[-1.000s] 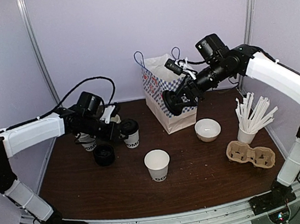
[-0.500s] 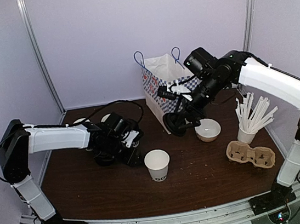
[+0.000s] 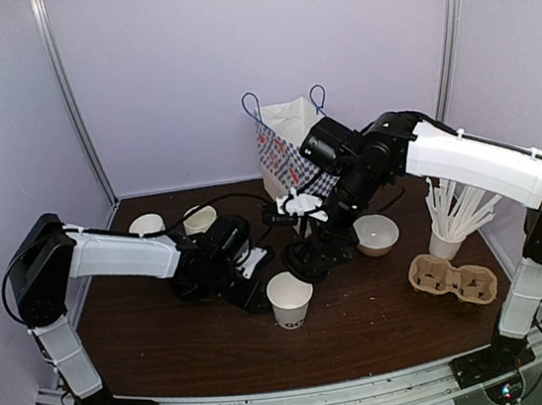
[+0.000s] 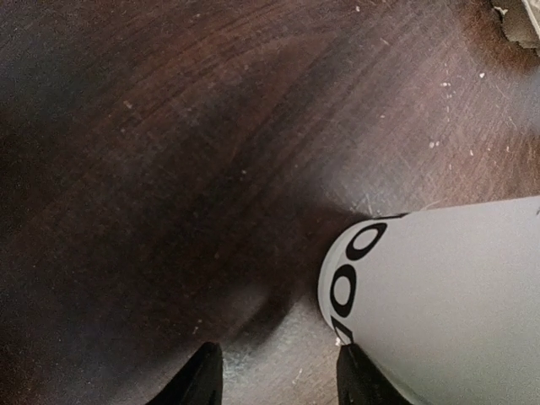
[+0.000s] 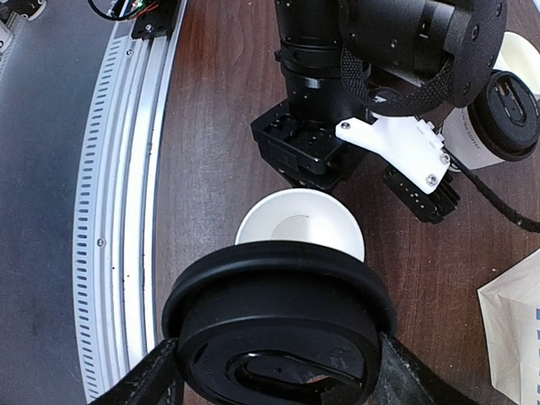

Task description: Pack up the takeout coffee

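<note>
- The lidding step seems to be in hand. The right end effector (image 5: 277, 375) is clamping a black lid (image 5: 278, 312) by its edge, one finger on each side, and is holding it just above the cup (image 3: 289, 298), whose mouth is open.
- The white paper cup is standing upright near the middle of the worktop (image 3: 170, 346). It is in front of the paper bag (image 3: 290, 155) and apart from it, so it is not packed yet.
- The left end effector (image 4: 280, 375) is sitting low beside the cup's base with its fingers apart and bare wood showing between them. Whether one finger is touching the cup, I cannot tell.
- A lidded cup (image 5: 494, 114) is standing beyond the left arm.
- The next move is calling for centring the lid over the rim, lowering it level and pressing until it seats. The cup is probably needing a steadying hold, since it looks light and a tilted lid could tip it.
</note>
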{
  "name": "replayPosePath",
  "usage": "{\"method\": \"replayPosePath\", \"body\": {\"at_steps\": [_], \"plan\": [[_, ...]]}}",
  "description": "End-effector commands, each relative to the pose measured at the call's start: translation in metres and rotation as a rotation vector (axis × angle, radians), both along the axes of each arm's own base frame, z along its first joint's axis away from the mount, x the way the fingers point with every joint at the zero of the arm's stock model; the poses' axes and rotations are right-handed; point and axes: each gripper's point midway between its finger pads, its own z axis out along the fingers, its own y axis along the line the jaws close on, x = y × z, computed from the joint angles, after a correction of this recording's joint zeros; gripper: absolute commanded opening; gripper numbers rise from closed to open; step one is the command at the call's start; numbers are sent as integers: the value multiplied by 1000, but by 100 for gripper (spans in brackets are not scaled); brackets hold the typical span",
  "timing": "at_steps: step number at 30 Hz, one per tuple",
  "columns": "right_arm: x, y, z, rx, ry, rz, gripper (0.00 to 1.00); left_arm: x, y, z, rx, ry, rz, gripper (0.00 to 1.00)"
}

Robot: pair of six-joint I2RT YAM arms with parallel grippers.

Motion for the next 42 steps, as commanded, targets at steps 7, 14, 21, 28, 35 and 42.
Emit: {"method": "replayPosePath", "body": {"at_steps": [7,14,21,28,35,42], "plan": [[-4,-2,-20,-104,-25,49,74,-3,-13,-1,-30,-1,-19,49],[-12,9,-33,-162,-26,98,74,-10,-19,4,-77,38,-20,49],[-10,15,-43,-226,-48,113,74,-11,-12,0,-60,42,19,49],[-3,23,-48,-281,-55,108,74,-5,16,-1,7,29,201,51],[-3,25,-64,-364,-54,119,75,4,37,3,16,-21,357,53],[3,27,-69,-397,-71,108,75,8,47,8,2,-56,419,53]]}}
